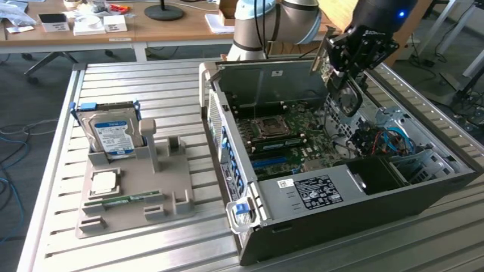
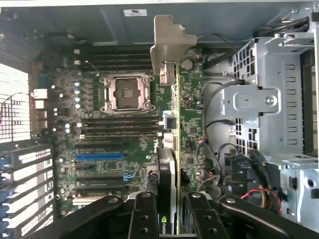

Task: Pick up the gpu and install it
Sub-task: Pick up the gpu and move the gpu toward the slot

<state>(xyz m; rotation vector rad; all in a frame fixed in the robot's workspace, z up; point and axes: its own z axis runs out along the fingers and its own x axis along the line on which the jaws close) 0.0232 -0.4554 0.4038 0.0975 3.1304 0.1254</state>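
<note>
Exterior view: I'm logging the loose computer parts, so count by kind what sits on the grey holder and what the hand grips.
hard drive: 1, upright on the grey holder
processor chip: 1, flat on the holder
memory stick: 1, on the holder
gpu: 1, gripped by the hand over the open case
Total: 4
</note>
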